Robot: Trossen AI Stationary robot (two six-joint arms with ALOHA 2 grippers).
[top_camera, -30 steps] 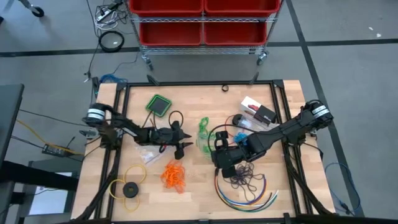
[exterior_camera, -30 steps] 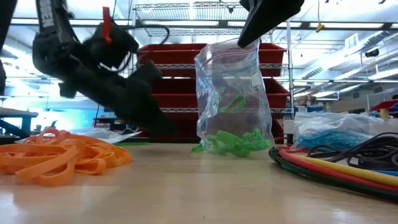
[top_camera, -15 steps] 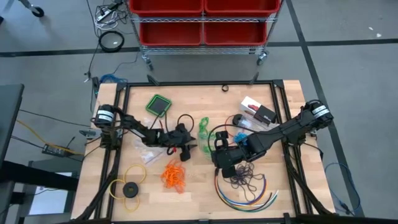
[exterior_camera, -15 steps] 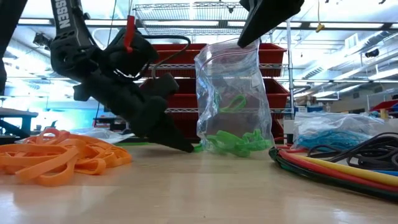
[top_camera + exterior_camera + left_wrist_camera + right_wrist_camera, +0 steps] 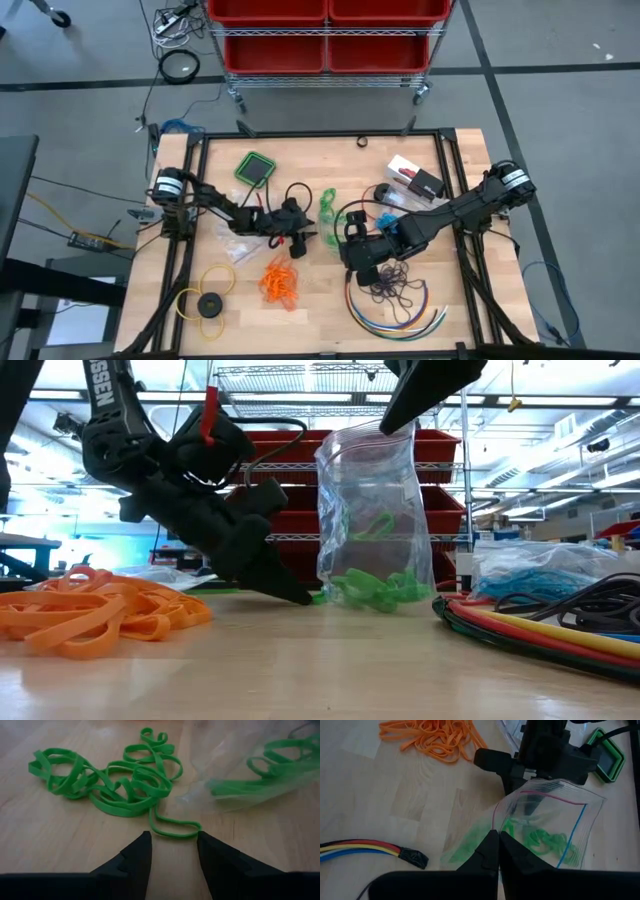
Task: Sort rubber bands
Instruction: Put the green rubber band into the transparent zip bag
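Green rubber bands [image 5: 115, 785] are lying just ahead of the left gripper [image 5: 172, 852], its fingers standing apart; right gripper [image 5: 498, 851] is pinching the plastic bag [image 5: 545, 827] beside them.

A light wooden table [image 5: 310, 320] carries loose green rubber bands [image 5: 110, 785], a pile of orange rubber bands [image 5: 279, 282], a multicoloured cable bundle [image 5: 395, 310], a yellow ring with black disc [image 5: 208, 298] and a green square pad [image 5: 256, 169].
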